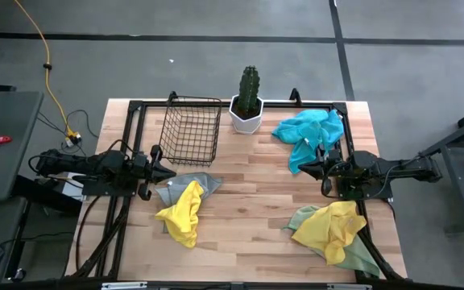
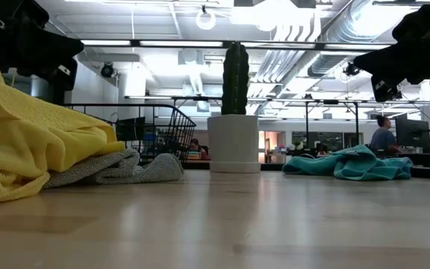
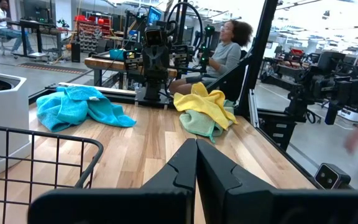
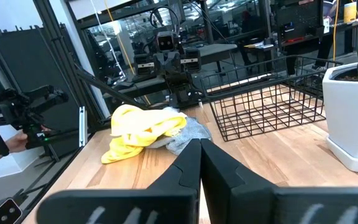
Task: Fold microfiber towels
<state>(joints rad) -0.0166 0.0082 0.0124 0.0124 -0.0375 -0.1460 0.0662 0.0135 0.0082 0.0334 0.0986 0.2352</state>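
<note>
Yellow, turquoise, grey and pale green cloths lie in crumpled heaps on the wooden table [image 1: 248, 201], and none of them looks folded to us. From the high view we count three heaps: a yellow towel [image 1: 182, 213] draped over a grey towel [image 1: 201, 184] near the left arm, a turquoise towel [image 1: 308, 133] bunched at the far right corner, and a second yellow towel [image 1: 333, 225] lying on a pale green towel [image 1: 361, 256] at the near right edge. Between them stand an empty wire basket [image 1: 190, 130] and a potted cactus [image 1: 248, 101] along the far side. Our left pincer [image 1: 167, 171] hovers at the left edge just beside the grey cloth, its fingers pressed together and holding nothing; our right pincer [image 1: 306, 169] waits at the right edge, just below the turquoise heap, likewise closed and empty. In the low view we see the yellow cloth piled on the grey one at the left, the cactus pot in the middle and the turquoise heap to the right, all rumpled. The left wrist view looks past shut fingers across the table to the turquoise and yellow-green heaps, with a seated person in the room beyond. The right wrist view shows closed fingers aimed toward the yellow-grey heap and basket. We judge the folding has not begun: every towel is left to spread, fold and stack.
</note>
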